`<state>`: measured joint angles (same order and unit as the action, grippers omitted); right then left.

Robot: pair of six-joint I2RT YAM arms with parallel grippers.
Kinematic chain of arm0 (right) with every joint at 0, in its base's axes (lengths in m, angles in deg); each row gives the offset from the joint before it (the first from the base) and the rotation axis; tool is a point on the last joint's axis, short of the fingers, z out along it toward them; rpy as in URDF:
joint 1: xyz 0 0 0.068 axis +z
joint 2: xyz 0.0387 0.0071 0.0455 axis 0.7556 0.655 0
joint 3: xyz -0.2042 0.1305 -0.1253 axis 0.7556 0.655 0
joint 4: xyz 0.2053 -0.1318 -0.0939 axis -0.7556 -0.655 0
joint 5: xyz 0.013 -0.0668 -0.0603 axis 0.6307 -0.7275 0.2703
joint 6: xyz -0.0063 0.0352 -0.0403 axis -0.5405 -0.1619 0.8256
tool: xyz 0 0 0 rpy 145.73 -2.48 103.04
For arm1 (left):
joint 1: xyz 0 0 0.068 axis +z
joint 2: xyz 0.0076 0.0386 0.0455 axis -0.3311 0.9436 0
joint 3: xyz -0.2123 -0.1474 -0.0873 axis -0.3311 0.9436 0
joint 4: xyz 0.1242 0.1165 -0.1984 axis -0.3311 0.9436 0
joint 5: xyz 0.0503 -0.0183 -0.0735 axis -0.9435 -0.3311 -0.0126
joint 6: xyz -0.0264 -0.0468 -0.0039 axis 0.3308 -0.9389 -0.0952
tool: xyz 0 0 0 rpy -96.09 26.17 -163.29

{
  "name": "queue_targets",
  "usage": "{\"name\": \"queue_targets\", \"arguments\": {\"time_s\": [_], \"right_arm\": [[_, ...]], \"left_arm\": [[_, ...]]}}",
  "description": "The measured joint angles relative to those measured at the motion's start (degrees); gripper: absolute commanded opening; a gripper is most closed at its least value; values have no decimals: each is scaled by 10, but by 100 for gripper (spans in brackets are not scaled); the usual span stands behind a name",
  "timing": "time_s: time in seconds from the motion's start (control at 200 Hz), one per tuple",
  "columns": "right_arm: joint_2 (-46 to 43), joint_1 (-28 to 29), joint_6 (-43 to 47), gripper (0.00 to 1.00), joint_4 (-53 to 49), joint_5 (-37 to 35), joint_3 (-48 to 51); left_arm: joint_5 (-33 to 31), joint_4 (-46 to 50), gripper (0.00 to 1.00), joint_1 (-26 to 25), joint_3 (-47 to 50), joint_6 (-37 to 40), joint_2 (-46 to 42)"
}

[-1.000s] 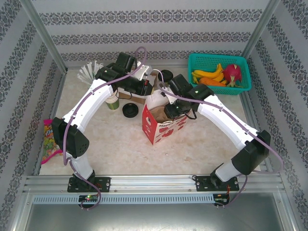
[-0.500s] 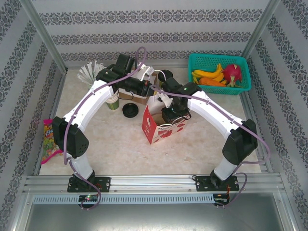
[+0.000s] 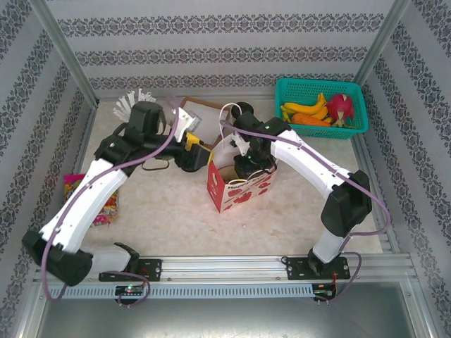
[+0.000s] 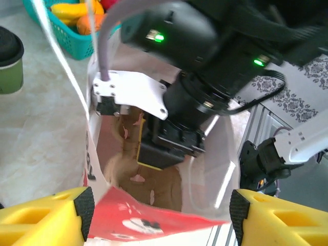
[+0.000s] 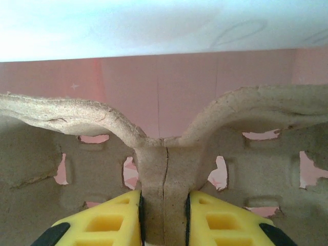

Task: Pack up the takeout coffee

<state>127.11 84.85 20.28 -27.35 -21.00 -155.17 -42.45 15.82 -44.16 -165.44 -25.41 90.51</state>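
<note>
brown pulp carrier (image 5: 154, 169), centre ridge pinched by right fingers (image 5: 110, 220), inside red-and-white paper bag (image 3: 243, 191), left fingers (image 4: 46, 218) spread beside it

The takeout coffee (image 4: 7, 61) is cut off by the left edge of the left wrist view, and the teal basket (image 4: 51, 29) by the top. The right claw (image 5: 164, 220), pinching the cardboard tray (image 5: 164, 154), is cut off at the bottom.

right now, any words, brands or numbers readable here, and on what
Only one word reads clearly.
Paper bag: 'Happy' on its red-and-white front, the rest too small and blurred to read.
Colourful packet on the far left: print too blurred to read.
</note>
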Motion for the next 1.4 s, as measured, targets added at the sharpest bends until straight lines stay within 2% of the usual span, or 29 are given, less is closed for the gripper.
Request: {"name": "queue_targets", "arguments": {"time_s": [0.11, 0.24, 0.395, 0.525, 0.804, 0.934, 1.059, 1.174, 1.279, 1.399], "right_arm": [[5, 0, -11, 26, -5, 0, -7], [8, 0, -21, 26, -6, 2, -11], [12, 0, -26, 26, -6, 2, -16], [15, 0, -33, 26, -6, 2, -17], [16, 0, -37, 26, -6, 2, -17], [18, 0, -43, 26, -6, 0, -18], [24, 0, -54, 26, -5, 0, -18], [28, 0, -56, 26, -5, -1, -18], [30, 0, -56, 26, -5, -3, -18], [33, 0, -56, 26, -4, -7, -18]], "left_arm": [[-15, -2, 76, -17, 18, 19, -46], [-48, -2, 76, -76, 24, 50, -58], [-101, 3, 78, -152, 12, 92, -9], [-133, 6, 77, -187, -9, 126, 49], [-145, 59, 69, -200, -78, 173, 125], [-145, 84, 63, -209, -88, 190, 143], [-143, 103, 62, -212, -90, 196, 157], [-143, 120, 56, -213, -98, 204, 169], [-145, 131, 45, -213, -108, 206, 176], [-139, 141, 40, -213, -110, 207, 176]]}}
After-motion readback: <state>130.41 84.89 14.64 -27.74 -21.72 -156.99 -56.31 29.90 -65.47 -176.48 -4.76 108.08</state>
